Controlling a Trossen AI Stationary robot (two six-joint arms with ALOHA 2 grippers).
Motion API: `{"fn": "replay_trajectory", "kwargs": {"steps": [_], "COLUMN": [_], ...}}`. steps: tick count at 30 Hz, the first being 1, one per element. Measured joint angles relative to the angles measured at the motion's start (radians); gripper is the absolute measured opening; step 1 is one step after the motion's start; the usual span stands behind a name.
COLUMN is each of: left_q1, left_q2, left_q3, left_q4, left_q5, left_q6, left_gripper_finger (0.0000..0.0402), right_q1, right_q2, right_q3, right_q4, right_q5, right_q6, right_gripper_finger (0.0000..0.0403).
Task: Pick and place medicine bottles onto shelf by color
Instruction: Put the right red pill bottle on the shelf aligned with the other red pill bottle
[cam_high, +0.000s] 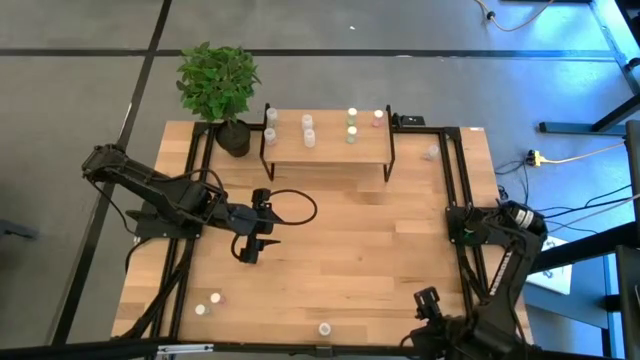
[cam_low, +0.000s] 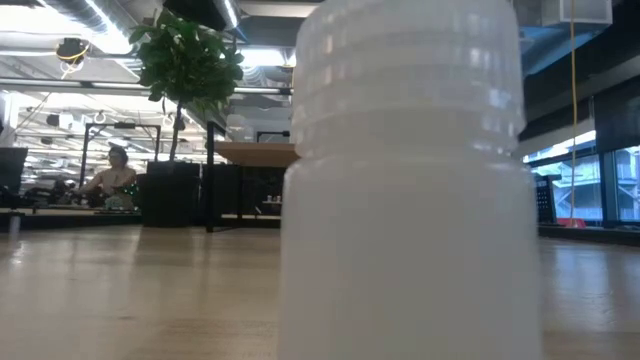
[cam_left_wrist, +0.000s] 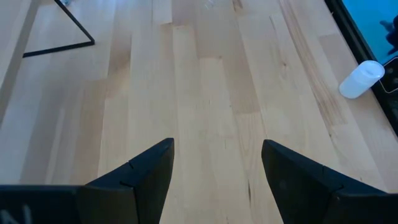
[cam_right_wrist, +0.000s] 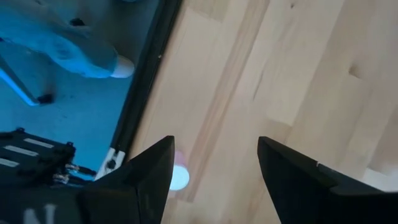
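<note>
Left end effector (cam_high: 251, 250) open, empty, over counter (cam_high: 340, 260) centre. Right end effector (cam_right_wrist: 214, 168) open, near front right corner. Medicine bottles (cam_high: 308, 130) on shelf (cam_high: 330, 150); strays near front edge. Judged light, rigid, slippery; body grasp advised.

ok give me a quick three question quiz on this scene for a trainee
1. True or false: the left claw is holding a bottle.
2. Which stands beside the shelf? A) potted plant B) laptop C) box
3. Fill in: the low view is mostly blocked by a whitish ____ close to the camera.

Key: 1 false, its fingers are open over bare table. 2 A, the potted plant. 3 bottle.
</note>
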Motion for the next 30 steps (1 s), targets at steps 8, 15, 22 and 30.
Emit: {"fn": "replay_trajectory", "kwargs": {"steps": [8, 15, 22, 30], "left_q1": [0.0, 0.0, 0.0, 0.0], "left_q2": [0.0, 0.0, 0.0, 0.0], "left_q3": [0.0, 0.0, 0.0, 0.0], "left_q4": [0.0, 0.0, 0.0, 0.0], "left_q5": [0.0, 0.0, 0.0, 0.0], "left_q6": [0.0, 0.0, 0.0, 0.0], "left_gripper_finger": [0.0237, 0.0237, 0.0237, 0.0237], "right_q1": [-0.006, -0.005, 0.008, 0.037], "right_q2": [-0.019, -0.106, -0.3, -0.369], "right_q3": [0.0, -0.05, -0.365, -0.589], "right_q4": [0.017, -0.019, 0.302, 0.498], "right_q5": [0.005, 0.063, -0.011, -0.062], "right_q6": [-0.027, 0.023, 0.093, 0.335], "right_gripper_finger": [0.0232, 0.0232, 0.0232, 0.0233]}}
